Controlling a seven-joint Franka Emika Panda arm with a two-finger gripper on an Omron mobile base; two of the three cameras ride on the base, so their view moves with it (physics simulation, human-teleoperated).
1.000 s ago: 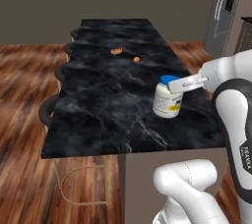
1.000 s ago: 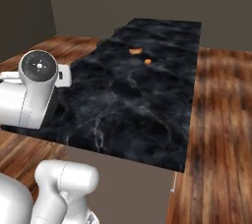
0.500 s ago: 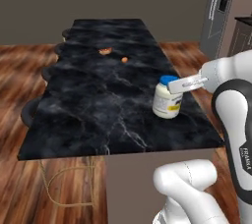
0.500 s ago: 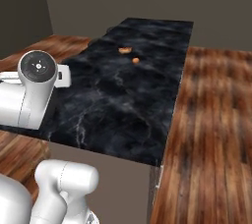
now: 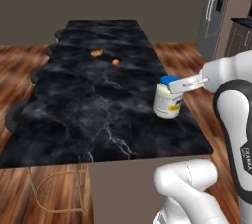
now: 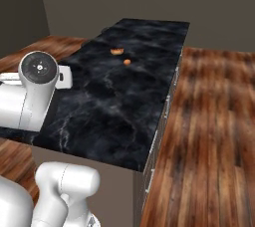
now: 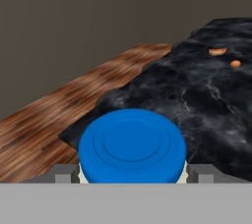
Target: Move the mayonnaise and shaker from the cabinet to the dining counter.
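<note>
Blue fills the near end of the hand view: the screw lid of the mayonnaise (image 7: 132, 146) sits straight ahead of the pincer (image 7: 133, 173), with one grey fingertip (image 7: 66, 173) at each flank of the jar's neck, so the pincer is clamped on the jar just under the lid. From the left base view the mayonnaise (image 5: 167, 99) stands upright, its long axis vertical, its bottom held well above the black marble worktop (image 5: 88, 100) of the dining counter, close to the right-hand edge. The pincer (image 5: 178, 85) reaches it sideways from the right. My reading is that the coming move is the base driving nearer the counter, with the jar still held up. Farther along the worktop lie two small orange bits (image 5: 97, 52), well apart from the jar
</note>
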